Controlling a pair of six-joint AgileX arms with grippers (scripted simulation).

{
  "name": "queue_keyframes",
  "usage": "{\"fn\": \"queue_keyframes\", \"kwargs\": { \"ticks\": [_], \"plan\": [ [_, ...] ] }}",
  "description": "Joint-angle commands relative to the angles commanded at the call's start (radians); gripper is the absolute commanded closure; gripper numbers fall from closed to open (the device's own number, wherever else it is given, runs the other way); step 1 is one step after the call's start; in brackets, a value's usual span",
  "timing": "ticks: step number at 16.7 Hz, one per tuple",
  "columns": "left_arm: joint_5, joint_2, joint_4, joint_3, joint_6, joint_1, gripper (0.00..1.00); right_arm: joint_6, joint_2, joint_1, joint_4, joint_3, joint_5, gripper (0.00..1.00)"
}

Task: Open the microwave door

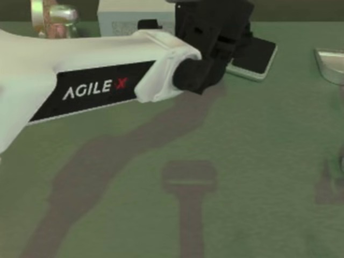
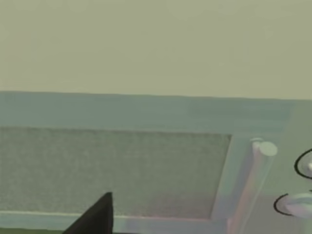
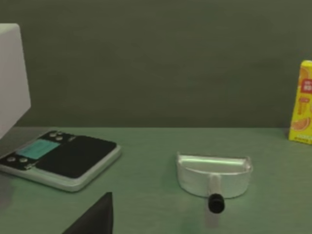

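Note:
The white microwave (image 1: pixel 129 16) stands at the table's back edge, partly hidden under my left arm. In the left wrist view its door (image 2: pixel 117 109) fills the frame, flat against the front, with the grey mesh window (image 2: pixel 112 168), a pale bar handle (image 2: pixel 256 180) and two knobs (image 2: pixel 298 204) beside it. My left gripper (image 1: pixel 212 51) hangs close in front of the door, open, touching nothing; only one dark fingertip (image 2: pixel 97 219) shows, near the window's lower edge. My right gripper is parked off to the right, with one fingertip (image 3: pixel 97 219) in view above bare table.
A flat black-and-white scale (image 1: pixel 252 56) lies just right of the microwave. A silver scoop with a black handle (image 3: pixel 213 175) sits at the back right, and a yellow juice carton (image 3: pixel 302 102) beyond it. A shiny metal object (image 1: pixel 54 16) stands at the back left.

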Motion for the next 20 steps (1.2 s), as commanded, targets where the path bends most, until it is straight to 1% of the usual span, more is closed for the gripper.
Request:
{"fn": "queue_keyframes", "kwargs": {
  "ticks": [3,8,13,20],
  "plan": [
    [0.022,0.066,0.015,0.066,0.019,0.023,0.00,0.000,0.000,0.000,0.000,0.000,0.000,0.00],
    [0.080,0.220,0.047,0.212,0.063,0.089,0.00,0.000,0.000,0.000,0.000,0.000,0.000,0.00],
    [0.088,0.236,0.051,0.228,0.068,0.098,0.00,0.000,0.000,0.000,0.000,0.000,0.000,0.00],
    [0.088,0.236,0.051,0.228,0.068,0.098,0.53,0.000,0.000,0.000,0.000,0.000,0.000,0.00]
  ]
}}
